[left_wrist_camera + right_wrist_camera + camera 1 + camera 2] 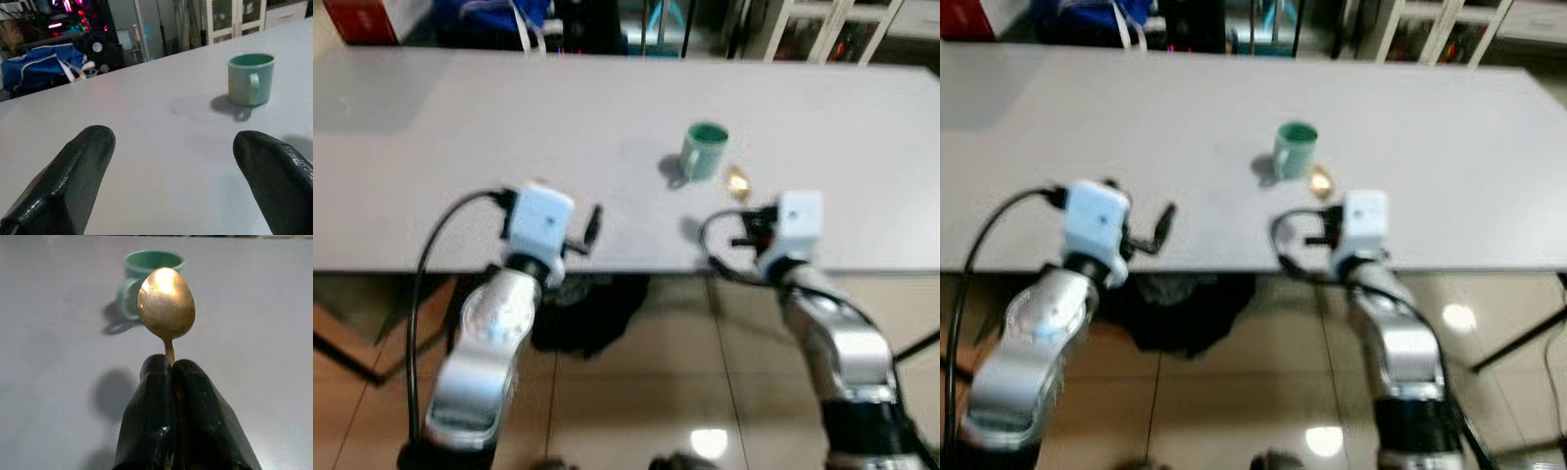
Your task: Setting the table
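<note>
Spoon (166, 303) pinched by its handle close to the bowl in the right gripper (172, 369), near the mug (146, 276); it could slip. Left gripper (171, 161) gapes empty.

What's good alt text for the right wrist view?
The right gripper's two black fingers are pressed shut on the handle of a golden spoon, its bowl held up above a grey table. Just beyond the spoon stands a green mug, upright, casting a shadow on the tabletop.
</note>
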